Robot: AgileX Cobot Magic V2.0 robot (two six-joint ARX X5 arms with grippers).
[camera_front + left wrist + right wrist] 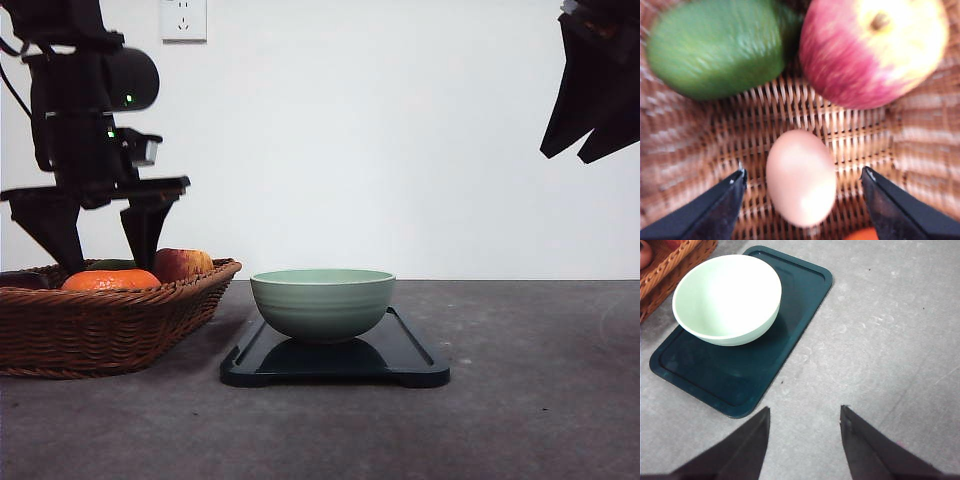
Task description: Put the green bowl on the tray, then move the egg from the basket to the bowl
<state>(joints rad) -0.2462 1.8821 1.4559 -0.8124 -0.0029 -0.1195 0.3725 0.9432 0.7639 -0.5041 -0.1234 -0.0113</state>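
Front view: the green bowl (pixel 322 302) sits on the black tray (pixel 335 362) on the bench (pixel 530 400), beside the wicker basket (pixel 110 325); the left gripper (pixel 98 235) hangs spread over the basket, the right gripper (pixel 592 95) high up.

Left wrist view: the egg (pixel 801 177) lies on the basket's weave between the released fingers (pixel 715 210), untouched, near an apple (pixel 872 50) and a green fruit (pixel 720 47).

Right wrist view: the right gripper (pixel 805 417), fingers apart and empty, hovers over bare bench near the tray; the bowl's inside is empty.

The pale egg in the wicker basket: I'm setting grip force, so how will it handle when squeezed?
The smooth pale oval egg probably cracks easily and may slip between the open left gripper fingers. Its rounded shape could roll on the brown woven wicker basket.
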